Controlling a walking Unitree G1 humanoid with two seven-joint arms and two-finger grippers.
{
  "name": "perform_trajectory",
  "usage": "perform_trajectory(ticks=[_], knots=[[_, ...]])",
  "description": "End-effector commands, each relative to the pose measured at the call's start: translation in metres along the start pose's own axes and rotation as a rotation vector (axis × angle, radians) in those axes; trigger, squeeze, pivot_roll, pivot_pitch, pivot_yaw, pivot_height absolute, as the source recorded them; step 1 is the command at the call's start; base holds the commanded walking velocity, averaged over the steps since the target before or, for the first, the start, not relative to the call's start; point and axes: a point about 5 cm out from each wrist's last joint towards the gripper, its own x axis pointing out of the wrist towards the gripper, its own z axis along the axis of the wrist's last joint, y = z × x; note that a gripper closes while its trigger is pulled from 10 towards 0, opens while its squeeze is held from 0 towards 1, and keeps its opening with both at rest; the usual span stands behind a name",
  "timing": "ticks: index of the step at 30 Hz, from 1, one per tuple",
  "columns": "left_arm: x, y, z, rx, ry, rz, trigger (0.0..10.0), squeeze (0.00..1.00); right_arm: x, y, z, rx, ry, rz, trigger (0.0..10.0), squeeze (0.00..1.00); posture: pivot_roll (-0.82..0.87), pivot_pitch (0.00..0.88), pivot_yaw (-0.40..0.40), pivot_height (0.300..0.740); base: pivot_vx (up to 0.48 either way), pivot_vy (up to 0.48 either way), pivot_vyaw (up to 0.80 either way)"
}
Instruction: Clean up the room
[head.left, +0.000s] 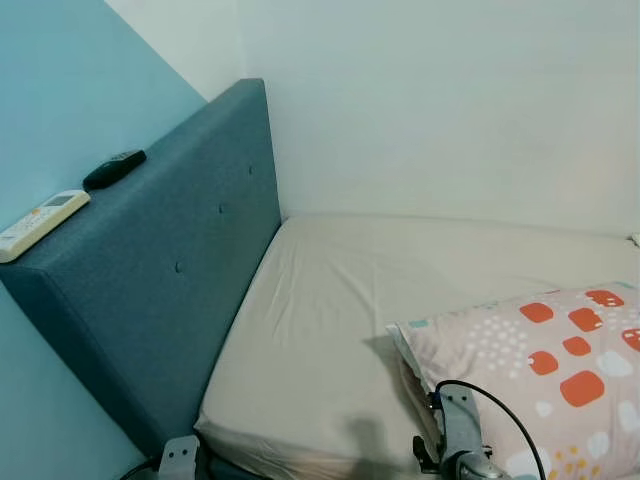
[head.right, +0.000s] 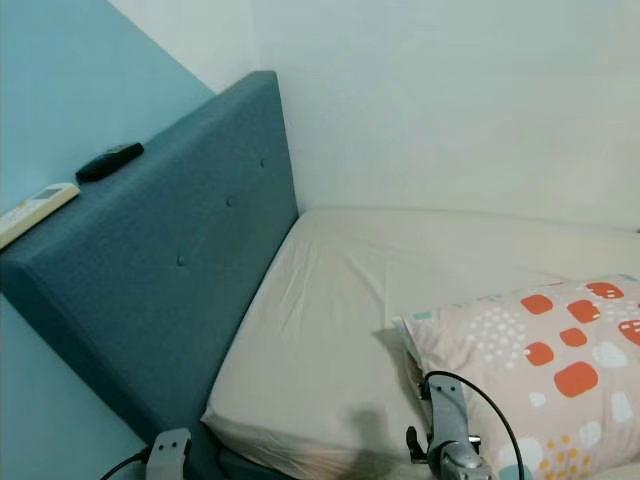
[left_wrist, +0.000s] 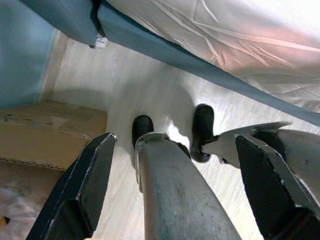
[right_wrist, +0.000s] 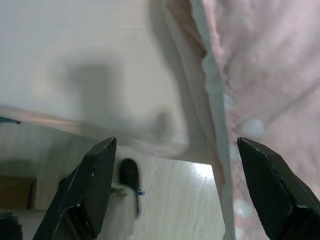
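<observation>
Both sets of jaws are hanging spread and empty: the right gripper (right_wrist: 170, 195) by the pillow (head.left: 560, 360) at the bed (head.left: 330, 300) edge, the left gripper (left_wrist: 170, 195) over the floor. Soft, light, floppy (judging by looks), the pillow is inviting a pinch at its near corner.

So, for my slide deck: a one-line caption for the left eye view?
Sheeted mattress, spotted pillow at its near right, white remote and black remote atop the blue headboard.

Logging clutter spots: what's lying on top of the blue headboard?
Two remotes lie on the headboard ledge: a white remote nearer the camera and a black remote farther along. The ledge's near end is cut off by the frame.
</observation>
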Motion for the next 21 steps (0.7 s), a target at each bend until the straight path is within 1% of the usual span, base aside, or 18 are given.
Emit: perform_trajectory(ticks=[1,3,19,21], knots=[[-0.0002,0.0001,-0.0015,0.007,0.011,-0.003,10.0,0.0,0.0001,0.0004,0.0002,-0.008,0.005,-0.001,10.0,0.0,-0.11,0.0,0.03,0.72,0.0,-0.48,0.0],[-0.0003,0.0015,-0.0004,-0.009,0.006,0.007,10.0,0.0,0.0005,0.0017,0.002,-0.001,0.0,0.001,10.0,0.0,-0.11,0.0,0.034,0.72,0.0,0.0,0.0],[-0.0001,0.0014,0.0009,-0.034,-0.001,0.005,10.0,0.0,0.0007,0.0009,0.0048,0.006,-0.009,-0.002,10.0,0.0,-0.11,0.0,0.038,0.72,0.0,0.0,0.0],[0.0,0.001,0.0008,-0.039,-0.002,0.003,10.0,0.0,0.0007,0.0005,0.0051,0.005,-0.009,-0.005,10.0,0.0,-0.11,0.0,0.039,0.72,0.0,0.0,-0.53]])
